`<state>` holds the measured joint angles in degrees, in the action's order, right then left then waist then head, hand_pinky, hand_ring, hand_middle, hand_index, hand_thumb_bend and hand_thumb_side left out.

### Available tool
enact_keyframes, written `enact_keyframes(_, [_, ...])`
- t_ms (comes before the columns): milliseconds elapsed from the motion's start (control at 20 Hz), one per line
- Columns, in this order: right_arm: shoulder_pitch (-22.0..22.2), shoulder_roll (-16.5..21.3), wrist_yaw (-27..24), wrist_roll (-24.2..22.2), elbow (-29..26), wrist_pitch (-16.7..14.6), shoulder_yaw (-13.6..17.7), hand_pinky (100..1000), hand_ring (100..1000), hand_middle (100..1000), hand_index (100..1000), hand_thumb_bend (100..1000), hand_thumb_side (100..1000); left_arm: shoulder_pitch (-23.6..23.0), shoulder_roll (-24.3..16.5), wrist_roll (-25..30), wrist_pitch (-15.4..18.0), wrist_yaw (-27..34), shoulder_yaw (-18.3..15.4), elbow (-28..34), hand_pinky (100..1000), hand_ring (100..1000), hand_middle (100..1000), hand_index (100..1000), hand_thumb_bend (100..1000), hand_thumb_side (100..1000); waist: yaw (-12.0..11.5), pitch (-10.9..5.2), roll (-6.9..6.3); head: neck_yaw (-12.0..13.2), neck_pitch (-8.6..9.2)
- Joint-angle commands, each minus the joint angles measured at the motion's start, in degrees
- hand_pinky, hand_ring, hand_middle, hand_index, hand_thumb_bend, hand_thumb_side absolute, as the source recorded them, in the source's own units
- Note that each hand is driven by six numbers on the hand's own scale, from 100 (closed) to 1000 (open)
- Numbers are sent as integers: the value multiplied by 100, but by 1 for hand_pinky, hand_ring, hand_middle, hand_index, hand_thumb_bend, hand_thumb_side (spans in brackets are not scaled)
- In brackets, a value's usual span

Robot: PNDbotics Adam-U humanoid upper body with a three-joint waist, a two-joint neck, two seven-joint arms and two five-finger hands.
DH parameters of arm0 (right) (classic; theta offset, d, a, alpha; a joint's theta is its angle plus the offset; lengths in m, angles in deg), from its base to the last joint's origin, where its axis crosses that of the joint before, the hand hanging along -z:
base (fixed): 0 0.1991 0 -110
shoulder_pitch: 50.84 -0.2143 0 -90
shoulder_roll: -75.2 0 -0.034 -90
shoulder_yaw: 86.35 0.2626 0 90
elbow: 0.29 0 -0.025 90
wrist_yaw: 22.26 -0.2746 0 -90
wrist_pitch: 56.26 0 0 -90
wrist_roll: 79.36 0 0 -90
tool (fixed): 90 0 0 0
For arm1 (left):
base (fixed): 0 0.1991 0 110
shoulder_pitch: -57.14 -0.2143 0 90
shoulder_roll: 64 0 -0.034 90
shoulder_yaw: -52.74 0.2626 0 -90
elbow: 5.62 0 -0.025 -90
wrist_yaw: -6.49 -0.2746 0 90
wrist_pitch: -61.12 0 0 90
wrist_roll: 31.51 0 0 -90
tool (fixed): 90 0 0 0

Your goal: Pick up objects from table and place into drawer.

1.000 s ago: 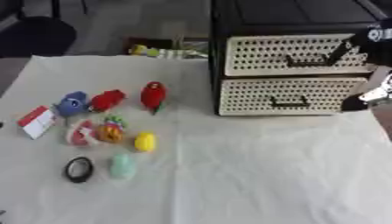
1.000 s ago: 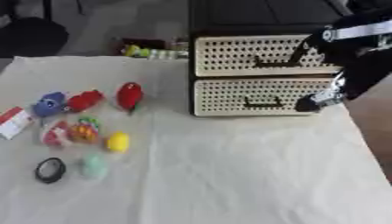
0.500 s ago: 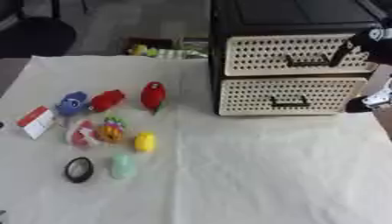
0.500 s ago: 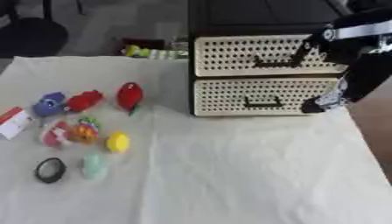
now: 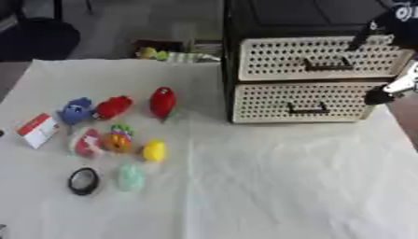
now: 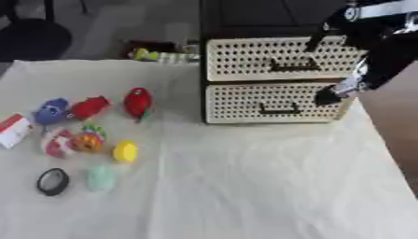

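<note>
Small toys lie on the left of the white cloth: a red upright one (image 5: 162, 101), a second red one (image 5: 114, 107), a blue one (image 5: 75, 110), a red-and-white card (image 5: 36, 130), a pink one (image 5: 87, 142), a multi-coloured one (image 5: 119, 138), a yellow one (image 5: 153, 151), a pale green one (image 5: 130, 176) and a black ring (image 5: 83, 180). The black cabinet has two cream perforated drawers, upper (image 6: 282, 59) and lower (image 6: 274, 103), both closed. My right hand (image 6: 328, 95) hangs in front of the lower drawer's right end, empty. The left hand is out of sight.
Beyond the table's far edge sit a yellow and green bundle (image 5: 167, 55) on the floor and a dark chair (image 5: 37, 39). The cloth-covered table (image 6: 245, 186) stretches bare from the cabinet to the near edge. Brown floor shows past its right edge.
My right hand has risen a little and come slightly left along the lower drawer's right end. The toys and drawers have not moved.
</note>
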<state>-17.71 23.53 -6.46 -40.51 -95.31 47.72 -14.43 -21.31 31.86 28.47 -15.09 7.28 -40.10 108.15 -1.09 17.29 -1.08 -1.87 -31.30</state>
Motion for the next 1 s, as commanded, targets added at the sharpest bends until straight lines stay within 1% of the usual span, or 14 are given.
enact_keyframes(50, [-162, 5, 107, -19, 152, 36, 5, 100, 100, 100, 845, 597, 430, 24, -120, 13, -1, 22, 1, 82, 407, 464, 510, 744, 100, 924, 1, -129, 0, -14, -3])
enact_keyframes(100, [-174, -8, 122, -18, 180, 19, -2, 100, 100, 100, 845, 597, 430, 24, -120, 13, 0, 23, 1, 82, 407, 464, 510, 744, 100, 924, 1, -129, 0, -13, -2])
enact_keyframes(150, [-181, -16, 132, -22, 200, 3, -9, 100, 100, 100, 855, 608, 395, 24, -117, 13, 0, 28, 4, 82, 406, 464, 509, 744, 100, 924, 2, -129, 0, -15, 2])
enact_keyframes(200, [-200, -63, 162, -50, 257, 9, -60, 100, 100, 100, 863, 616, 410, 26, -111, 19, -3, 38, 14, 82, 406, 463, 509, 745, 100, 925, -12, -122, -2, -47, 20])
enact_keyframes(300, [-287, -200, 239, -74, 434, 29, -180, 100, 100, 100, 867, 626, 404, 26, -106, 28, -11, 40, 18, 82, 406, 463, 509, 744, 100, 924, -23, -117, -9, -68, 32])
enact_keyframes(450, [-385, -345, 301, -80, 684, 17, -272, 100, 100, 100, 868, 632, 404, 24, -98, 28, -8, 38, 16, 82, 406, 463, 509, 744, 100, 925, -33, -110, -18, -82, 31])
enact_keyframes(850, [-471, -553, 327, -81, 1033, -30, -247, 100, 100, 100, 887, 648, 373, 34, -56, 32, -16, 36, 25, 82, 405, 462, 509, 743, 100, 926, -42, -62, -54, -148, 68])
enact_keyframes(1000, [-480, -585, 354, -78, 1090, -34, -226, 100, 100, 100, 887, 649, 371, 38, -44, 32, -15, 30, 25, 82, 405, 462, 509, 742, 100, 926, -48, -41, -64, -253, 112])
